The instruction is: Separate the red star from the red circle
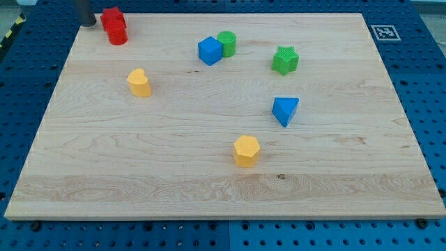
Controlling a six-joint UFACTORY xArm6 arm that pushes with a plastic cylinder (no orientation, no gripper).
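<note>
"What lay near the view's top?"

"A blue cube and a green cylinder stood touching, the green one on the view's right. A green star sat apart from them, further to the view's right."

"And lower down?"

"A blue triangular block lay below the green star. A yellow hexagonal block rested nearer the view's bottom, around the middle. Another yellow block, rounded with a pointed end, sat alone toward the view's left."

"What held them?"

"A pale wooden board, laid on a blue perforated table. A black-and-white marker tag showed at the board's top right corner."
</note>
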